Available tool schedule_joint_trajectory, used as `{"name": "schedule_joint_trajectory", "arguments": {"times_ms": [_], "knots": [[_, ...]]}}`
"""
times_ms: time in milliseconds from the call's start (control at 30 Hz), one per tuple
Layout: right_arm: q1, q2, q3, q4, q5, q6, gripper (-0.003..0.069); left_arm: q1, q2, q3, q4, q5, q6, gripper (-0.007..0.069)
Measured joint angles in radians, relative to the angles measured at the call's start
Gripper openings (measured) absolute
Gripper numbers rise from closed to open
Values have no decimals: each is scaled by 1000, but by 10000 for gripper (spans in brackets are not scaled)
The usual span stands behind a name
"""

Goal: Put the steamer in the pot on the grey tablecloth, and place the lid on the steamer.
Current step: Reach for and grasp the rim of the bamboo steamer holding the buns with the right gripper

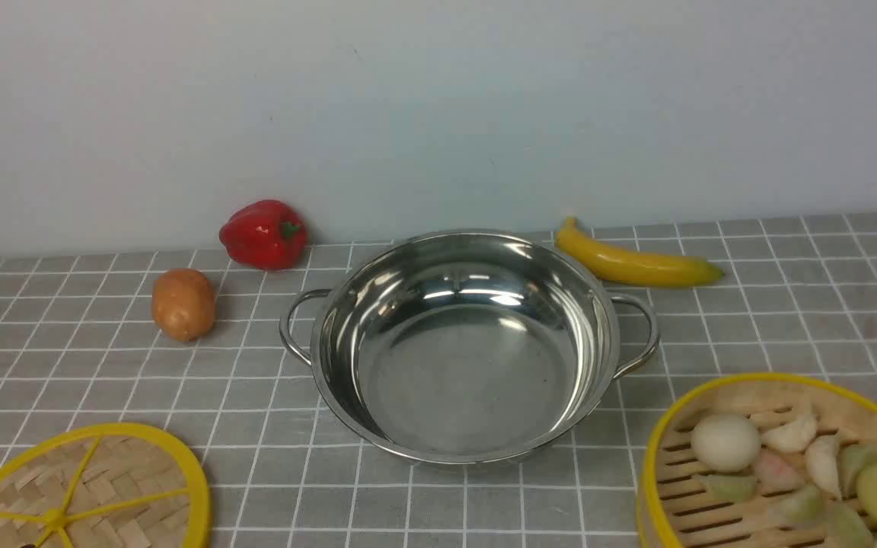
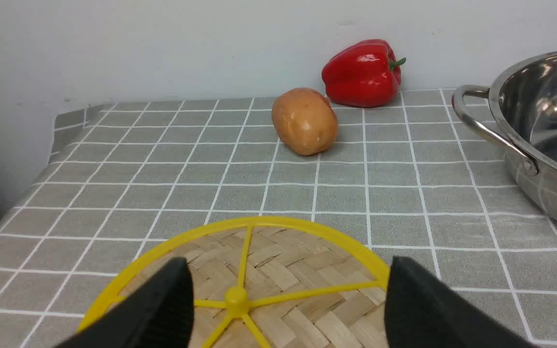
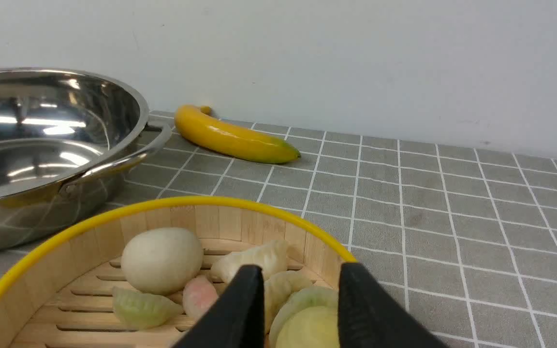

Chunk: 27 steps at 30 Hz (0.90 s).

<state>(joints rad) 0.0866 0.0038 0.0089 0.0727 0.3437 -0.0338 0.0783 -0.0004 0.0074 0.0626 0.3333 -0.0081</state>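
Observation:
The shiny steel pot (image 1: 469,346) stands empty in the middle of the grey tablecloth (image 1: 789,304). At the front left lies the flat woven lid (image 1: 81,495). The bamboo steamer (image 1: 781,464), holding buns and dumplings, sits at the front right. Neither gripper shows in the front view. In the left wrist view my left gripper (image 2: 288,261) is open wide over the lid (image 2: 278,261), its hub between the black fingers. In the right wrist view my right gripper (image 3: 301,268) is open above the steamer (image 3: 162,227), one finger over the dumplings and the other at the yellow rim. The pot (image 3: 41,145) is beside the steamer.
A red pepper (image 1: 263,234) and a potato (image 1: 183,303) lie behind the pot to the left. A banana (image 1: 636,262) lies behind it to the right, near the pale wall. The cloth's left edge (image 2: 51,145) drops off beside the lid.

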Motion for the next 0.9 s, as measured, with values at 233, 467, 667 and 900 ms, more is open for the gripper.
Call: {"name": "schedule_joint_trajectory", "arguments": {"times_ms": [233,467,667,900], "knots": [[0,0,0,0,0,0,243,0,0,0,0,0,0,492],[0,0,0,0,0,0,243,0,0,0,0,0,0,492],[0,0,0,8,-1,5,243,0,0,0,0,0,0,492],[0,-1,-76,97,-73,89,243,0,0,0,0,0,0,492]]}}
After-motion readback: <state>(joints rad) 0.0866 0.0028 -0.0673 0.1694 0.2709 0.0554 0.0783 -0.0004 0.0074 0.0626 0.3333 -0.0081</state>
